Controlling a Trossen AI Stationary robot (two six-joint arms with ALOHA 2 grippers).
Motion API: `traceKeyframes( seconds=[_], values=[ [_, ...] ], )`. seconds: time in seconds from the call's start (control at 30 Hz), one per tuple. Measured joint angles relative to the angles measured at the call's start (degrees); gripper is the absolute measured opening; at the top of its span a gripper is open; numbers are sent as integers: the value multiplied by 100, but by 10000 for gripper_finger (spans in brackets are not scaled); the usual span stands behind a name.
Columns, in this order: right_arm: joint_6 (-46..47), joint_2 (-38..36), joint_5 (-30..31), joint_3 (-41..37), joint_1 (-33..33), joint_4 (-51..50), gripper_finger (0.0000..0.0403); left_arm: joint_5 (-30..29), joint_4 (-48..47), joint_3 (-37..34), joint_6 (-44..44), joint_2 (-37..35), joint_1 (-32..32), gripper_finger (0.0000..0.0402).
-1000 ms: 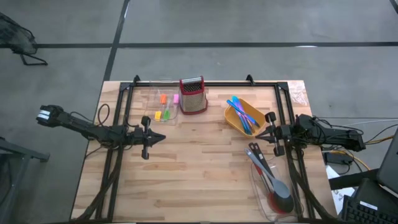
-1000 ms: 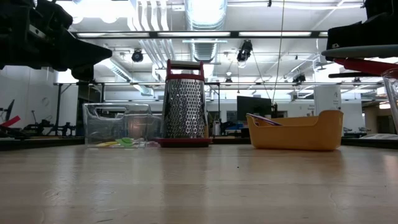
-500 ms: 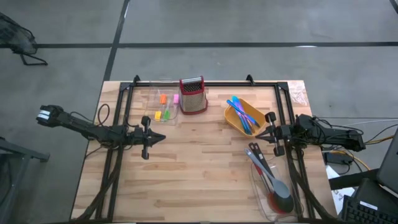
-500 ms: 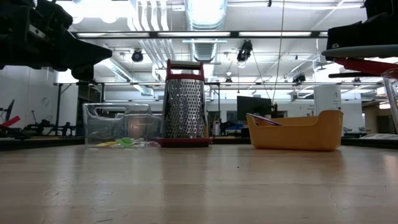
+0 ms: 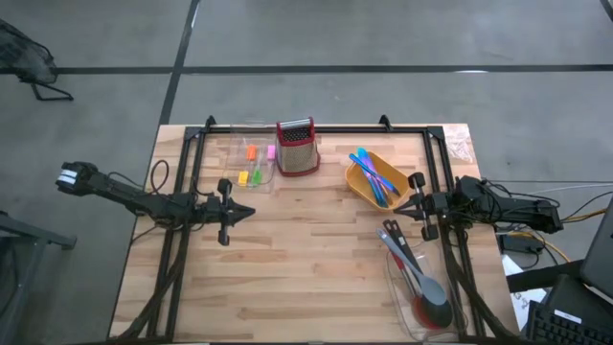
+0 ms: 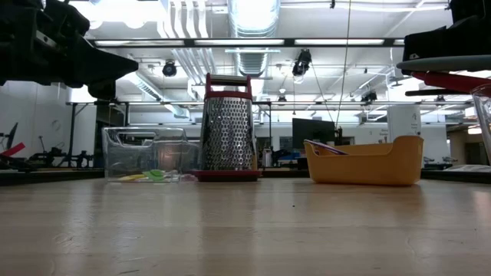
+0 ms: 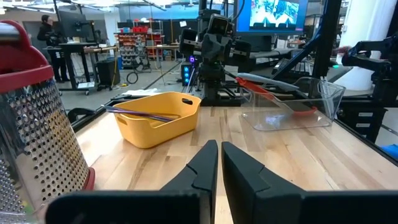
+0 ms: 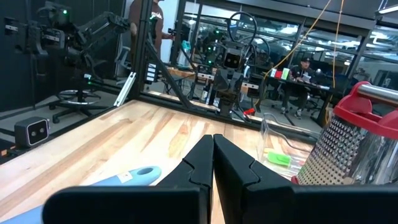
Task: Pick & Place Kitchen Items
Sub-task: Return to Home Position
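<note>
With my left pincer [image 7: 219, 149] and right pincer [image 8: 213, 143] pressed together, empty, at opposite bench [image 5: 306, 259] sides, and the blue utensils [image 5: 375, 175] in the orange tray [image 6: 368, 169], I judge homing about done, with no grasp needed next.

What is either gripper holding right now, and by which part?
Nothing: the left gripper and the right gripper are both shut and empty.
</note>
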Motion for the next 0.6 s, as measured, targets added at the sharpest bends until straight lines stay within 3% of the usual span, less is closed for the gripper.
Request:
traceKeyframes(
  seconds=[0.6],
  values=[
    [0,0,-2,0,0,2,9,-1,2,0,0,2,0,26]
  ],
)
